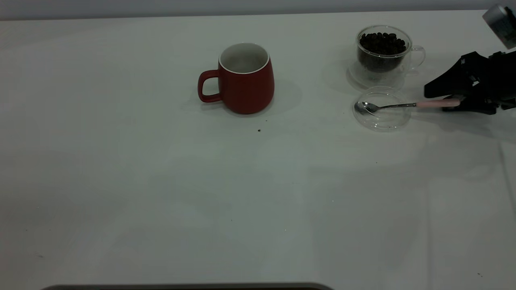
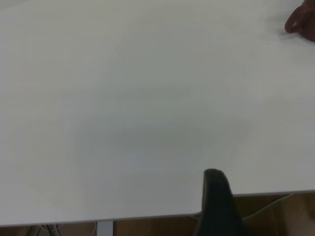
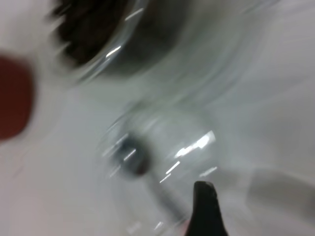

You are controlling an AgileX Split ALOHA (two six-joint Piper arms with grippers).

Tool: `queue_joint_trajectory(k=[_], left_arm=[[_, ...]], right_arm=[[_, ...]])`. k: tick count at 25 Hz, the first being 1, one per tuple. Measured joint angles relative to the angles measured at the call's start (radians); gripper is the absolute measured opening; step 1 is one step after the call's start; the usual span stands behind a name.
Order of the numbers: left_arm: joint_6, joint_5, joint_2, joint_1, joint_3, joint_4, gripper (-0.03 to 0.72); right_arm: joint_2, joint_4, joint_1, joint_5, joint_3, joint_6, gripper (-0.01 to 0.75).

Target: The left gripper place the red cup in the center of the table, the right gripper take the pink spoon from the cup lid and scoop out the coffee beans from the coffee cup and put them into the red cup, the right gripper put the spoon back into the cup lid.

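The red cup (image 1: 246, 80) stands upright and empty near the middle of the table (image 1: 161, 181), handle to the left. The coffee cup (image 1: 383, 50), full of coffee beans (image 1: 382, 42), stands at the far right. The cup lid (image 1: 382, 109) lies just in front of it. The pink spoon (image 1: 403, 105) rests with its bowl in the lid and its pink handle pointing right. My right gripper (image 1: 437, 102) is open, its two fingers above and below the handle's end. One black fingertip (image 3: 203, 196) shows in the blurred right wrist view. My left gripper is out of the exterior view.
In the left wrist view a black part of the left gripper (image 2: 216, 206) hangs over the table's edge (image 2: 147, 216), and a sliver of the red cup (image 2: 304, 22) shows far off. A lone dark speck (image 1: 259, 130) lies in front of the red cup.
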Motion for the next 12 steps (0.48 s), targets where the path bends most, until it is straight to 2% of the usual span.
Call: queue_joint_trajectory(k=[5,12], left_arm=[[0.0,0.0,0.0,0.0,0.0,0.0,0.538],[0.0,0.0,0.0,0.0,0.0,0.0,0.538]], right_arm=[[0.0,0.149,0.0,-0.056,0.0,-0.035,0.583],[-0.061,0.196,-0.008,0.04,0.0,-0.013,0.583]])
